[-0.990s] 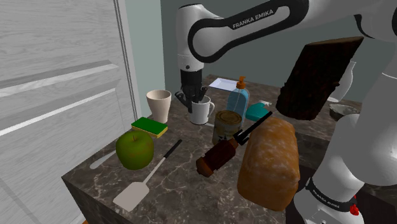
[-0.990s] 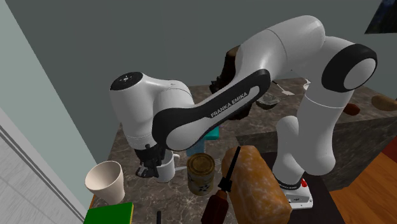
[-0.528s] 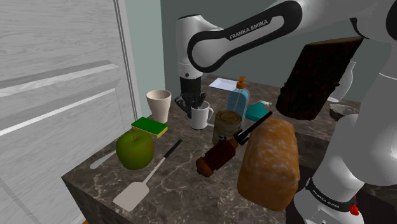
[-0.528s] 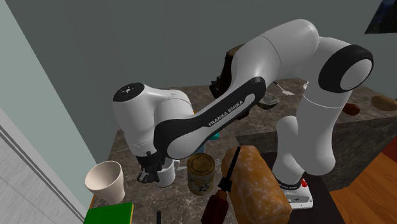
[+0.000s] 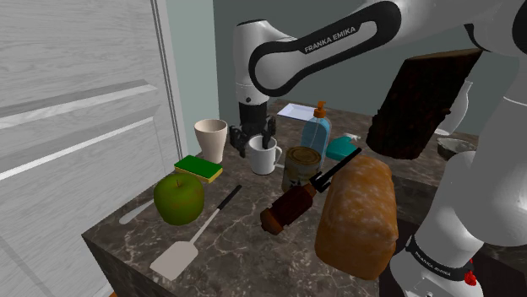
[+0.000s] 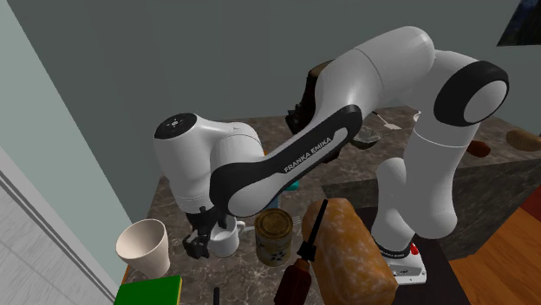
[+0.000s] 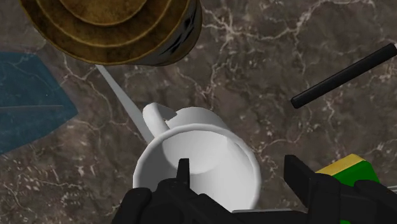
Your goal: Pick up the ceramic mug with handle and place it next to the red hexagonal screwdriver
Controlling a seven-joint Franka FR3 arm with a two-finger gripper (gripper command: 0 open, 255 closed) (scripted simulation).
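The white mug with a handle (image 5: 263, 157) (image 6: 227, 240) (image 7: 198, 160) stands upright on the dark marble counter (image 5: 236, 253), beside a gold can (image 5: 301, 166). My gripper (image 5: 256, 137) (image 6: 205, 242) (image 7: 242, 175) hangs just over the mug's rim, open. One finger (image 7: 184, 173) points into the mug's mouth and the other (image 7: 299, 173) stands outside its wall, clear of it. The screwdriver with a dark red handle (image 5: 288, 207) (image 6: 295, 282) lies in front of the can, its black shaft pointing toward the back.
A bread loaf (image 5: 359, 215) lies beside the screwdriver. A green apple (image 5: 179, 198), a green-yellow sponge (image 5: 198, 169), a white cup (image 5: 210, 139) and a spatula (image 5: 190, 245) crowd the shoulder view's left. A blue soap bottle (image 5: 316, 135) stands behind the can.
The mug came down a little onto the counter, held by its rim. The fingers have now opened and let it go.
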